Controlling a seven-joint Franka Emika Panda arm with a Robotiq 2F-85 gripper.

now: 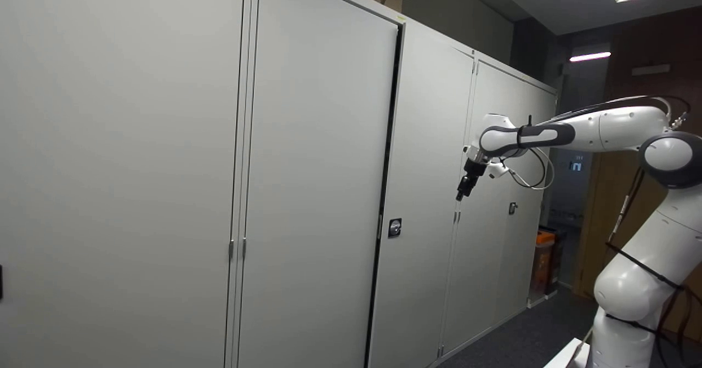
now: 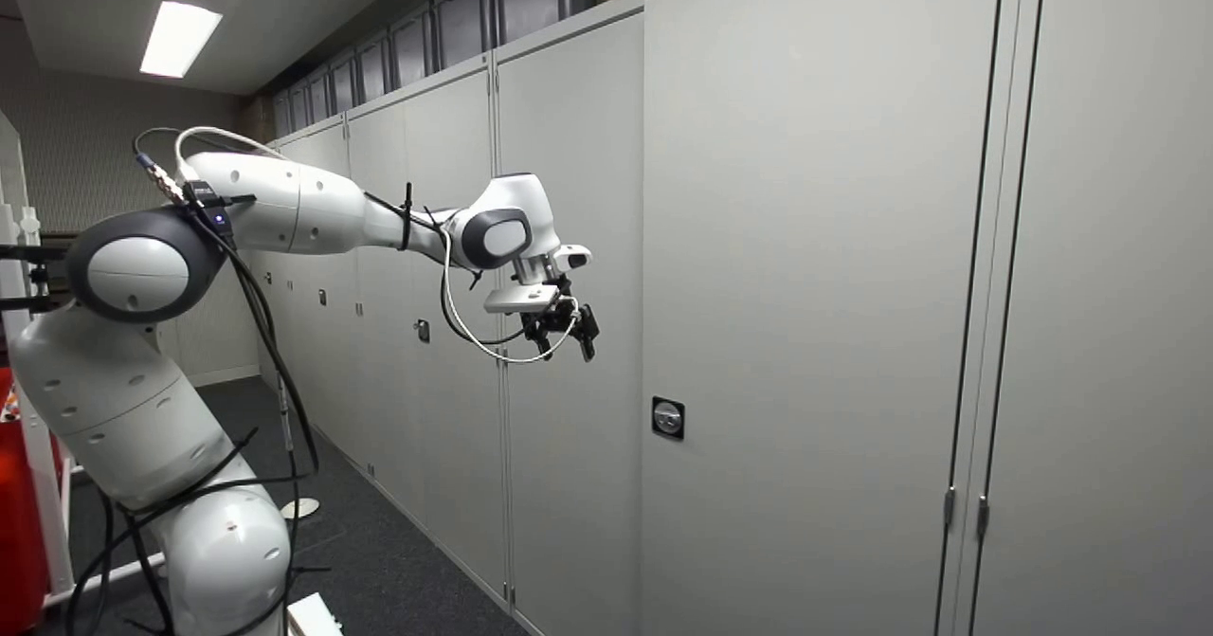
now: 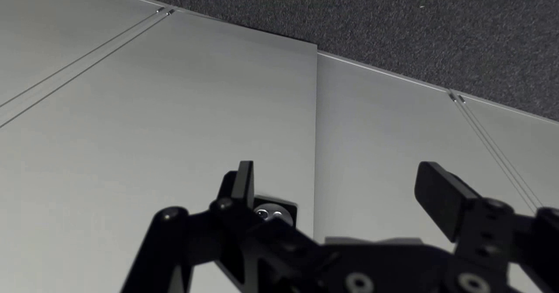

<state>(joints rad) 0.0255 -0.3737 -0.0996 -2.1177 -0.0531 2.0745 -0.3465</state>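
1. on the gray door (image 2: 815,238), by its edge, sits a black square lock (image 2: 668,418) with a shiny round middle.
2. the door sticks out a bit.
3. nearby, the gripper (image 2: 568,355) holds its fingers apart.

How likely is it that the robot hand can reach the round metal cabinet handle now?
Probably yes: the hand is open, higher than the round metal handle, and I see nothing blocking between them.

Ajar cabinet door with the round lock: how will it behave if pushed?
The ajar cabinet door probably swings rather than slides: its hinge sits along the edge opposite the round lock. Likely stiff: it looks flat. Perhaps slippery: its face looks smooth.
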